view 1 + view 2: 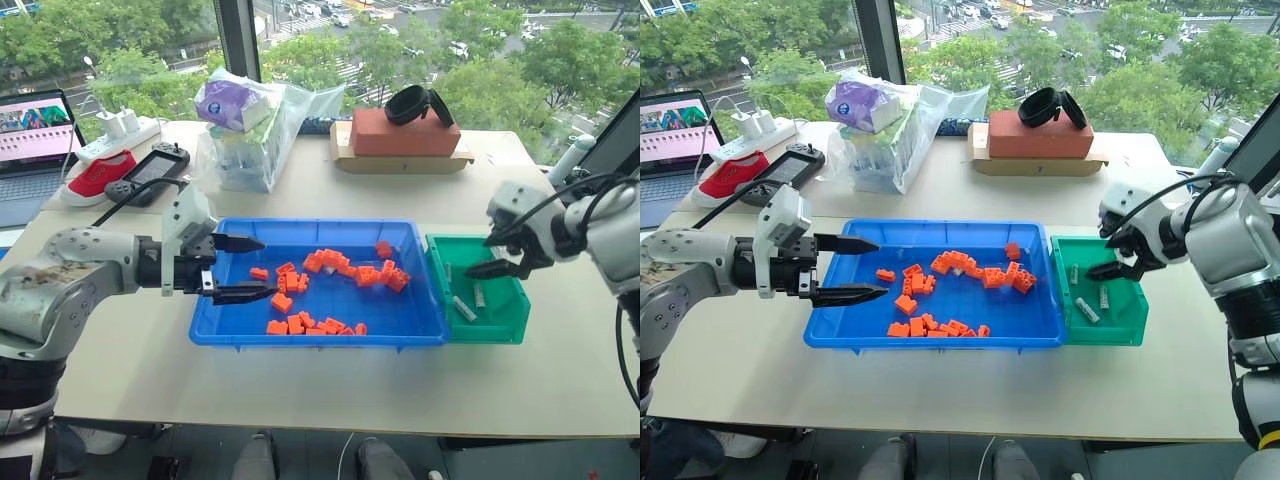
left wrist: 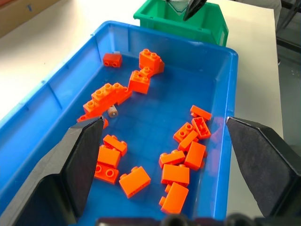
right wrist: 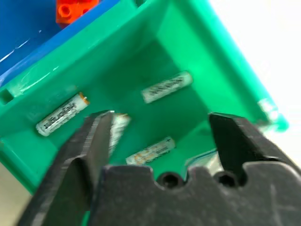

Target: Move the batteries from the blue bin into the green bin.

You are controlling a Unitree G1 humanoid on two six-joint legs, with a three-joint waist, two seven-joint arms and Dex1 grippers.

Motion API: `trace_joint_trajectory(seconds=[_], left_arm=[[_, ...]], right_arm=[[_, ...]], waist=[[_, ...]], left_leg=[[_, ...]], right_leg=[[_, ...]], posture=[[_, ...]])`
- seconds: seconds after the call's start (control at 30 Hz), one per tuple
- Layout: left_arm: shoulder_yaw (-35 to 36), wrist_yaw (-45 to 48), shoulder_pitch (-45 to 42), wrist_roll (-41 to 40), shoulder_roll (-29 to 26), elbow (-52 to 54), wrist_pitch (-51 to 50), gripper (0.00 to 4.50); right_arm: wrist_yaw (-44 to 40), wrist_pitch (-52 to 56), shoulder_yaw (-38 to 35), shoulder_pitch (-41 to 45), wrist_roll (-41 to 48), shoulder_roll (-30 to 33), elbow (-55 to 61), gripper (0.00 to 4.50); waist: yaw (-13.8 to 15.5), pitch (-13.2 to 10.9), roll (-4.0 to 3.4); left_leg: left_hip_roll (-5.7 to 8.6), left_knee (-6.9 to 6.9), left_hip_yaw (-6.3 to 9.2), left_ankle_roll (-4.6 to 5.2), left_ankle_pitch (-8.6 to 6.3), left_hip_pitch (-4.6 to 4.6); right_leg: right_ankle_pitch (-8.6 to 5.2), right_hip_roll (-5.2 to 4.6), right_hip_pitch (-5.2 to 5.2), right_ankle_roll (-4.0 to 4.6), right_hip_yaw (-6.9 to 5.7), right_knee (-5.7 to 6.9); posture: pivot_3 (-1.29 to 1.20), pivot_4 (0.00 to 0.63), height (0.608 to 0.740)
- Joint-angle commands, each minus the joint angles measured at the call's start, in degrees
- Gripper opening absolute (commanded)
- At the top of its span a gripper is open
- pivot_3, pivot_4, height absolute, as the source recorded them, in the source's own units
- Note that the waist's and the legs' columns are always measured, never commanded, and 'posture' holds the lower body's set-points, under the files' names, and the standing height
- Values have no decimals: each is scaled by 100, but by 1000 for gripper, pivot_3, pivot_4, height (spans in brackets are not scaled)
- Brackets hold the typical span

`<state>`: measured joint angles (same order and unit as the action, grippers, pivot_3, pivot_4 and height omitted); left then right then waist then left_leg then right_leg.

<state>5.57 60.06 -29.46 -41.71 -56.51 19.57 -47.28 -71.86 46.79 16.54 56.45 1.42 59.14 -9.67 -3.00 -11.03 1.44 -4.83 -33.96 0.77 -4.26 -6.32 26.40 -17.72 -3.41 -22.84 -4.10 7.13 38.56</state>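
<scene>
Pale table (image 1: 300, 190) by a window, cluttered along the far edge. Blue bin (image 1: 320, 335) in the middle, green bin (image 1: 500, 330) touching its right end. Right gripper (image 1: 500, 262) over the green bin, jaws apart, nothing between them; four batteries (image 3: 167, 87) lying on the green floor below. Left gripper (image 1: 240, 268) at the blue bin's left end, jaws wide, empty. One battery (image 2: 112, 111) likely left among the orange bricks (image 2: 176, 174), touching a brick cluster. Best approached from above, jaws astride the cylinder, nudging no bricks; then lifted clear before crossing the rims.
</scene>
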Motion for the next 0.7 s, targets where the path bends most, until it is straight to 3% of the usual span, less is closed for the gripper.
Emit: trace_joint_trajectory(seconds=[0.03,0.17,0.3,0.7], left_arm=[[326,-152,61,-116,-18,177,-57,4500],[393,-308,267,-23,-28,262,-23,4500],[688,-465,600,-77,-123,422,-106,4500],[1399,-918,1367,-601,-135,1227,-593,4500]], right_arm=[[-35,327,-270,391,495,-515,849,4483],[152,461,-17,434,629,-1309,1152,4483],[463,51,509,444,414,-2112,745,4483],[808,-729,953,905,-121,-3257,-1262,4483]], waist=[[-29,0,1],[-27,2,3],[42,2,3],[34,2,3]], left_leg=[[-1,0,1,0,0,-1],[-1,-3,13,-1,1,-4],[1,-5,12,-4,2,-2],[0,-3,17,-8,5,-1]], right_leg=[[0,1,2,0,-2,2],[0,3,15,0,-11,2],[0,1,15,0,-13,1],[0,1,13,2,-19,7]], posture=[[0,150,739],[0,150,739],[0,150,739],[0,150,739]])
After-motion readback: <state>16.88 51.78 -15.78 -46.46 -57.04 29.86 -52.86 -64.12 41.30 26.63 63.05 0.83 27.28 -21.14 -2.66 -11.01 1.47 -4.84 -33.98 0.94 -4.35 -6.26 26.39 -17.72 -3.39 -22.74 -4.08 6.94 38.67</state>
